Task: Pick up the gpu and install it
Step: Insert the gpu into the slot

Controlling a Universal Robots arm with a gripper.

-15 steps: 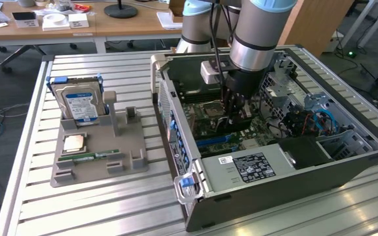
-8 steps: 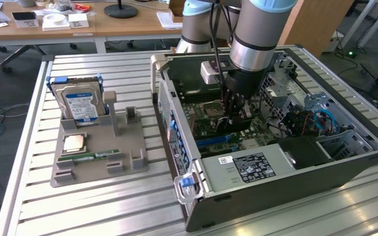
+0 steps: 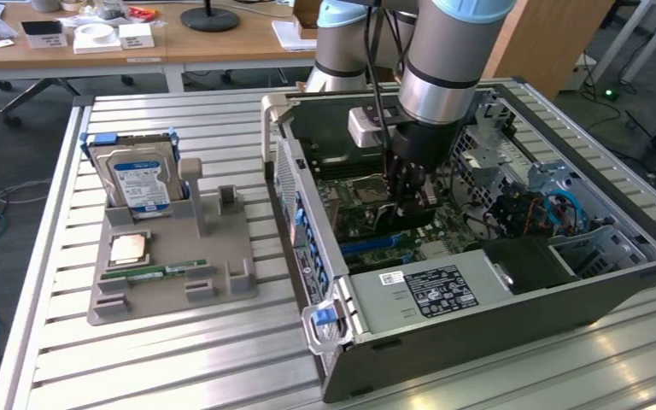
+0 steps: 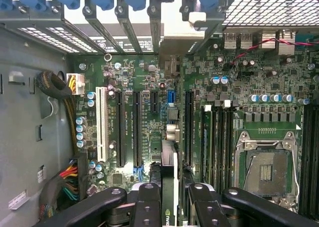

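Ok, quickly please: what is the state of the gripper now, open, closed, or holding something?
Gripper: closed on the gpu, held edge-on over the motherboard.

Matt grey metal PC case, glossy green mobo, silvery metal on gpu.

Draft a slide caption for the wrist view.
Gripper clamps the gpu edge-on, with the expansion slots and CPU socket of the motherboard beyond.
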